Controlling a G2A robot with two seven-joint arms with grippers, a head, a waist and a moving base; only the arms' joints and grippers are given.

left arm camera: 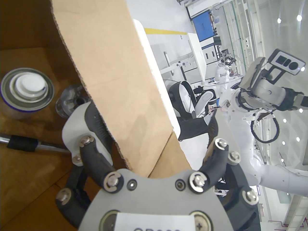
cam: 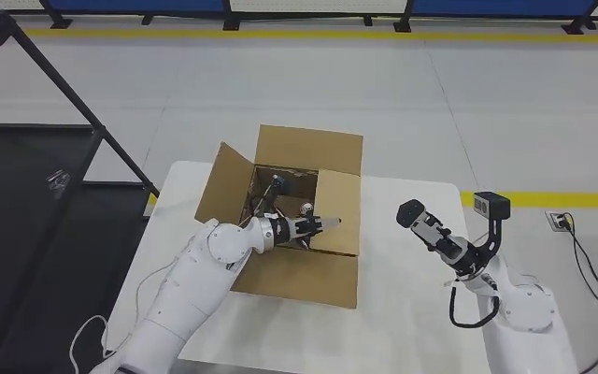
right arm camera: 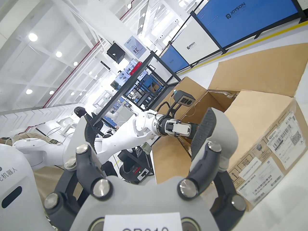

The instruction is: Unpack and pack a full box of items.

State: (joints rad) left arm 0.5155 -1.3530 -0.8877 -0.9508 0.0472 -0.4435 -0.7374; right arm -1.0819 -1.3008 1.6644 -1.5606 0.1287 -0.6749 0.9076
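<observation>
Sitting on the surface (cam: 402,318): one cardboard box (cam: 308,148), near the middle of the white top, with its flaps open.
Flap (left arm camera: 108,61): the one on the right arm's side leans in over the opening, with its corrugated edge exposed.
Left hand (cam: 318,222): at the mouth of the box, fingers wide and astride that flap. One finger (left arm camera: 81,121) is inside the box and the other outside. The flap stands between them and is not clamped. Whether a pad touches the cardboard cannot be told.
Right hand (cam: 411,213): raised above the surface on the robot's right, well apart from the box. Its fingers are wide with nothing between them.
Round can (left arm camera: 26,90): upright on the box floor, white cap uppermost.
Clear item (left arm camera: 68,99): just beside the can, near the inner finger. Its kind cannot be told.
Metal rod (left arm camera: 31,144): thin, with a black band, lying flat on the box floor, one end running under the inner finger.
Blue item (cam: 277,180): part of the left arm's own wrist camera, above the box.
</observation>
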